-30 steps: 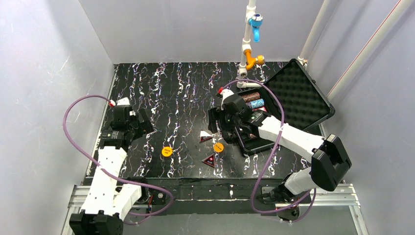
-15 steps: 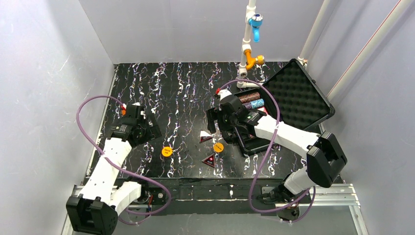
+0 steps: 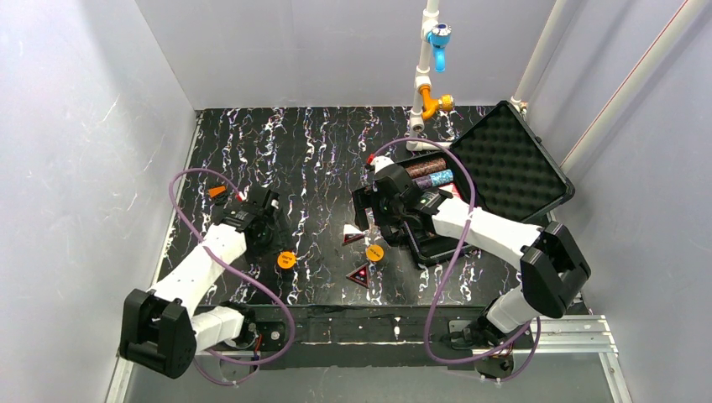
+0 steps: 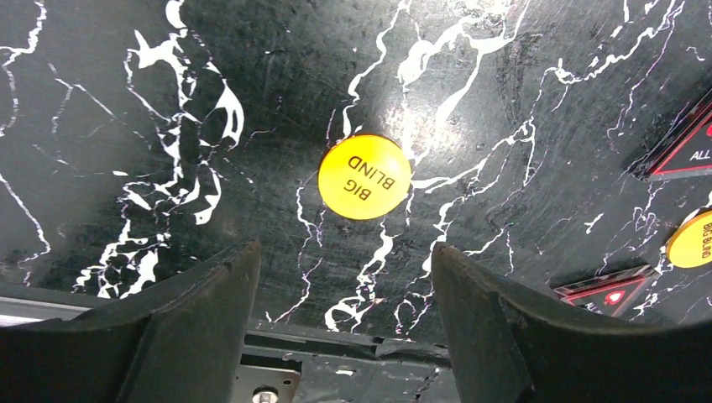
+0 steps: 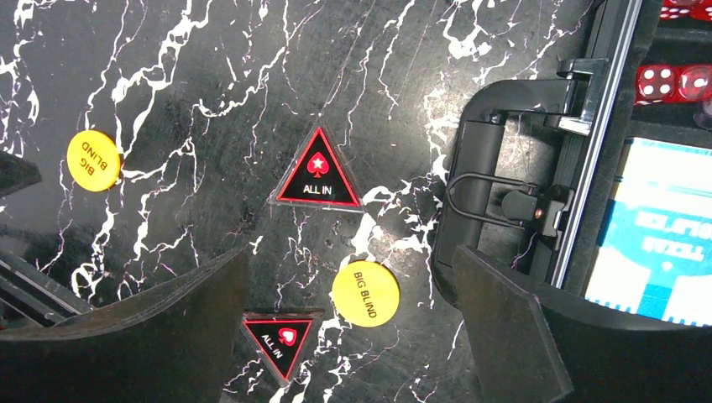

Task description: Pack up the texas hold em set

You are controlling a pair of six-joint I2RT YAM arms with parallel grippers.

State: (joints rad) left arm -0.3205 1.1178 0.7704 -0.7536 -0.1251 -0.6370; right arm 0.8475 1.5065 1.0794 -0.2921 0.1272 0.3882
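**Left jaws apart, orange disc lying dead ahead**

Top external. Left gripper (image 3: 270, 228) hung over the marbled table (image 3: 252, 151), jaws apart, nothing between them. Orange disc (image 3: 286, 259) lay flat just ahead of its fingertips, untouched. Right gripper (image 3: 367, 217) stood well off to the side, wide apart and empty, above the upper triangular marker (image 3: 353, 234). Second disc (image 3: 374, 252) and lower triangular marker (image 3: 361, 274) lay just past it, toward the arm bases. Open case (image 3: 512, 168) sat on the right gripper's outer side. Judged: left arm plainly the nearer to the orange disc.

Left wrist. Left gripper (image 4: 344, 260) gaping, fingers (image 4: 210, 311) clear of everything. Orange disc (image 4: 364, 177) sat ahead of the gap, a shade toward the right-hand finger, "BIG BLIND" face up. Round, so no long axis to square up to. Flat on the table, so the pick looked to need a reach forward and down to straddle its rim.

Right wrist. Right gripper (image 5: 350, 260) parted, empty. Upper triangular marker (image 5: 317, 172) lay ahead of the gap; second disc (image 5: 365, 292) showed within it, on the table. Orange disc (image 5: 92, 159) lay far beyond the left-hand finger. Case (image 5: 483, 193) sat beside the right-hand finger.
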